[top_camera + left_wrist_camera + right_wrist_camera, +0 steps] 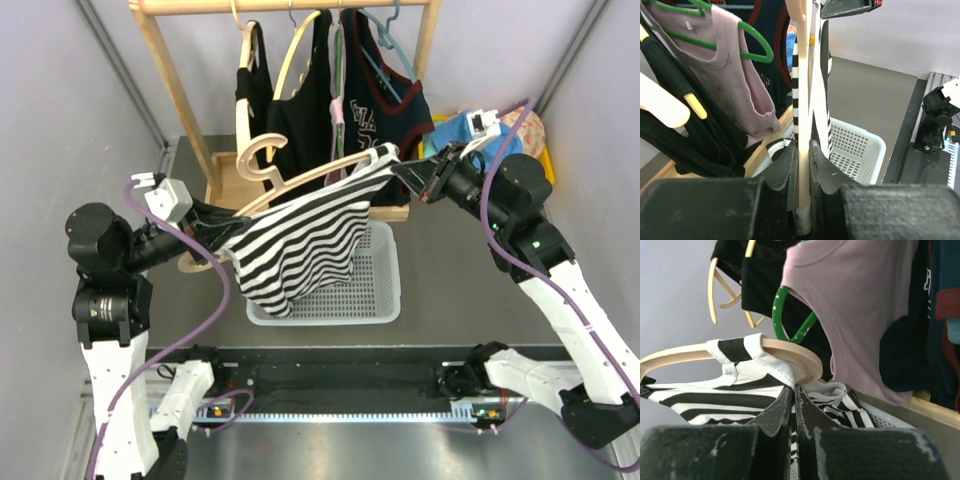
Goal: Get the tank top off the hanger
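Note:
A black-and-white striped tank top (300, 240) hangs on a pale wooden hanger (300, 180) held in the air above a white basket (385, 290). My left gripper (215, 238) is shut on the hanger's left end; the left wrist view shows the wooden bar (804, 125) clamped between the fingers. My right gripper (412, 178) is at the hanger's right end, shut on the tank top's strap. In the right wrist view the strap (752, 365) drapes over the hanger end (800, 357) just above my closed gripper (793, 390).
A wooden clothes rack (180, 90) at the back holds several hangers with dark garments (380, 110) and a pink top (865, 315). A blue and yellow object (470, 130) lies at the back right. Grey walls close both sides.

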`<state>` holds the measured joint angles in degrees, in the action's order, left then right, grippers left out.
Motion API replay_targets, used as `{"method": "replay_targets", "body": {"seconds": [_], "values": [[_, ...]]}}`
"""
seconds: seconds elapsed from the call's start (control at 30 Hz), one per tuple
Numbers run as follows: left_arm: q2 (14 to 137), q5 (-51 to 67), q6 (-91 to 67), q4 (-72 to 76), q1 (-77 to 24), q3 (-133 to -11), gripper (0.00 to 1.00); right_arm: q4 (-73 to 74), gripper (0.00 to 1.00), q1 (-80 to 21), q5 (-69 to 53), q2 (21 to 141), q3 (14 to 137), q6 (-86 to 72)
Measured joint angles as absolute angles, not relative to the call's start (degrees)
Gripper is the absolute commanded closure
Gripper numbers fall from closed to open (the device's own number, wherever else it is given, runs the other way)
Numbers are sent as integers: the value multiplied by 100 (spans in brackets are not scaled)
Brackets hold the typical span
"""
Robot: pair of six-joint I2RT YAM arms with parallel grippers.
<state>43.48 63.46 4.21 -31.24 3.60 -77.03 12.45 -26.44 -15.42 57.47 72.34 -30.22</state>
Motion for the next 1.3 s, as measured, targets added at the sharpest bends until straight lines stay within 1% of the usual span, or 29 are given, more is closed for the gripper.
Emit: {"method": "replay_targets", "body": {"seconds": [0.17,0.23,0.33,0.43,0.47,0.53,0.57,0.6,0.63,0.67,0.73,0.83,1.0,1.1,1.23,1.3], "values": [[4401,6364,574,-3371,370,-7706,97,1282,100,-2370,-1406,5749,7168,-3050],[4372,6342,716,-3566,414,-7732,97,1278,100,-1929,-1125,5749,7168,-3070],[4287,6344,954,-3835,414,-7784,97,1271,100,-1525,-819,5749,7168,-3118],[4224,6340,1122,-3988,414,-7791,98,1225,100,-1518,-891,5754,7168,-3168],[4211,6337,1173,-4036,414,-7791,98,1197,92,-1518,-978,5758,7168,-3214],[4209,6340,1232,-4097,414,-7791,98,1096,72,-1520,-1232,5771,7146,-3299],[4211,6337,1247,-4115,416,-7791,98,928,53,-1533,-1358,5758,7039,-3323],[4211,6337,1264,-4125,414,-7791,98,825,42,-1568,-1468,5725,6906,-3321],[4211,6340,1278,-4125,414,-7791,98,738,26,-1610,-1559,5684,6737,-3301],[4211,6340,1288,-4125,414,-7791,99,613,23,-1691,-1667,5618,6514,-3190],[4209,6340,1328,-4125,414,-7791,100,604,22,-1957,-1865,5505,6167,-2851],[4211,6346,1365,-4125,414,-7791,100,725,21,-2220,-2200,5472,6110,-2340],[4195,6464,1396,-4117,416,-7773,100,904,22,-2276,-2773,5310,6158,-1503],[4095,6523,1531,-4150,414,-7642,100,1033,20,-2276,-3183,5186,6241,-1037],[4160,6764,2458,-4858,414,-7618,100,1363,20,-2279,-3546,5026,6477,-423],[4375,6919,3120,-5531,414,-7725,100,1518,20,-2290,-3664,5009,6648,-165]]}}
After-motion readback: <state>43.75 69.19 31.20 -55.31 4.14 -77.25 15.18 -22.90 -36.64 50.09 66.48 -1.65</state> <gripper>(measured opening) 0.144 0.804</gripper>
